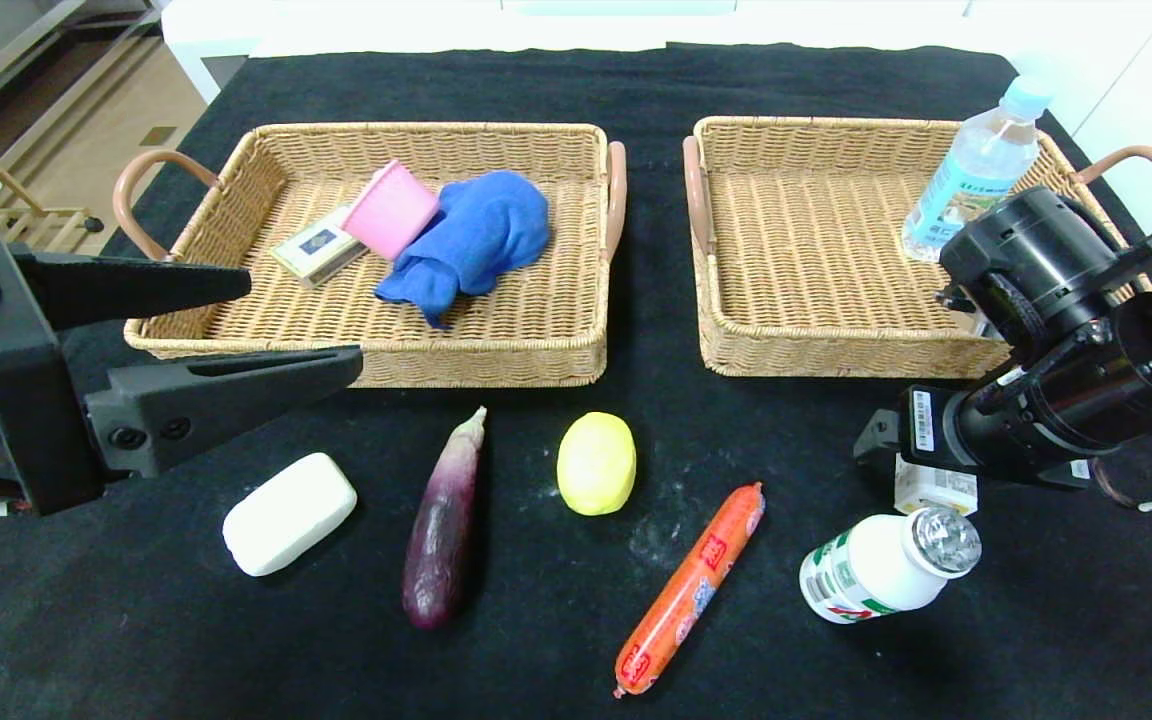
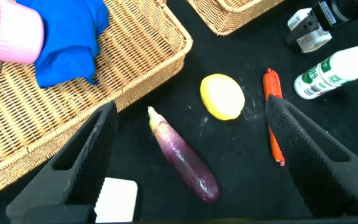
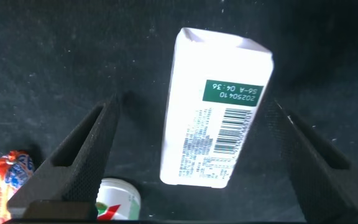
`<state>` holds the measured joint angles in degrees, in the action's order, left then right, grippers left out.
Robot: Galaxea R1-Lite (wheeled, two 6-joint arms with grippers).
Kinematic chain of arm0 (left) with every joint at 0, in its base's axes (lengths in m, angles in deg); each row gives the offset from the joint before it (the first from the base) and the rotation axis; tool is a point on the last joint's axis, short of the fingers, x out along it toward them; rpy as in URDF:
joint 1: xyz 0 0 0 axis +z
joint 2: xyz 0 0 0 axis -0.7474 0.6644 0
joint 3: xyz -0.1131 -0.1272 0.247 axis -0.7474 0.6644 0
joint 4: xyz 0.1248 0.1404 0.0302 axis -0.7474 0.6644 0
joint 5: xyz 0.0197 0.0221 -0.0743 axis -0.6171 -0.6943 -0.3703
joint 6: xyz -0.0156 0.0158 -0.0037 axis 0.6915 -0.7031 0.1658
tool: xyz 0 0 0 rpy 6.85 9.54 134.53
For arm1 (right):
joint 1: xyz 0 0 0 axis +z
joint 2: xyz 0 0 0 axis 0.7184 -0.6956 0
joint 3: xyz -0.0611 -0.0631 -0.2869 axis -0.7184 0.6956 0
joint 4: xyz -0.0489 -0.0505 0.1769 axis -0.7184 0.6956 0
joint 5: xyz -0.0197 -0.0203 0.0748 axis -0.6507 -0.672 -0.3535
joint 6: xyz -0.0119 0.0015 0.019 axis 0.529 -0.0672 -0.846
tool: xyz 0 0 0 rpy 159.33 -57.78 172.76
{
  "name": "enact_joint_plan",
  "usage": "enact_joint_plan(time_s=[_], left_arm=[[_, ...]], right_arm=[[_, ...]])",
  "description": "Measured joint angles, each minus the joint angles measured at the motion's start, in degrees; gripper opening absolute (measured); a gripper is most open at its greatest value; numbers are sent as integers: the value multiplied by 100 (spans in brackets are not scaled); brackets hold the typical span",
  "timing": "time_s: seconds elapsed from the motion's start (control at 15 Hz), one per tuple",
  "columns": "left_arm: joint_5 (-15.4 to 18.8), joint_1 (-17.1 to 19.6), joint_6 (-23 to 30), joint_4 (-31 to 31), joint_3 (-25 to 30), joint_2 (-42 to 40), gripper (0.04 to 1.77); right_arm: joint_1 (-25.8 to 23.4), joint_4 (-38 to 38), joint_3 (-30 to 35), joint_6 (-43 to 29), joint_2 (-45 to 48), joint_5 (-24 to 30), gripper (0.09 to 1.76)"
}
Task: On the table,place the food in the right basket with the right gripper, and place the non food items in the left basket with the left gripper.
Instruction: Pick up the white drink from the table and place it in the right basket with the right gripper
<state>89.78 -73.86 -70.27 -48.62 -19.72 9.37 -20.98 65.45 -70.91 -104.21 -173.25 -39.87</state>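
Observation:
On the black table [image 1: 136, 620] lie the white bar [image 1: 289, 513], a purple aubergine [image 1: 446, 520], a yellow fruit [image 1: 596, 463], an orange-red sausage [image 1: 691, 588], a white drink bottle [image 1: 881, 570] and a small white carton [image 1: 936, 488]. My left gripper [image 1: 306, 320] hovers open in front of the left basket [image 1: 496, 365], above the bar and aubergine [image 2: 182, 158]. My right gripper [image 3: 194, 106] points down, open, its fingers either side of the carton [image 3: 216, 106] without touching it. The right basket [image 1: 836, 355] stands behind it.
The left basket holds a pink cup [image 1: 391, 210], a blue cloth [image 1: 471, 240] and a small box [image 1: 316, 250]. A clear water bottle [image 1: 976, 170] with a blue cap stands in the right basket's far corner. The table's left edge drops to the floor.

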Motion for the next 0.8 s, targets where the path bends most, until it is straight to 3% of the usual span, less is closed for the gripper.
enact_joint_plan(time_s=[0.6, 0.8], left_arm=[[0, 0, -2, -6, 18, -2, 172], [0, 0, 0, -6, 18, -2, 172]], right_arm=[[0, 2, -26, -63, -12, 113, 171], [-4, 16, -15, -60, -30, 110, 121]])
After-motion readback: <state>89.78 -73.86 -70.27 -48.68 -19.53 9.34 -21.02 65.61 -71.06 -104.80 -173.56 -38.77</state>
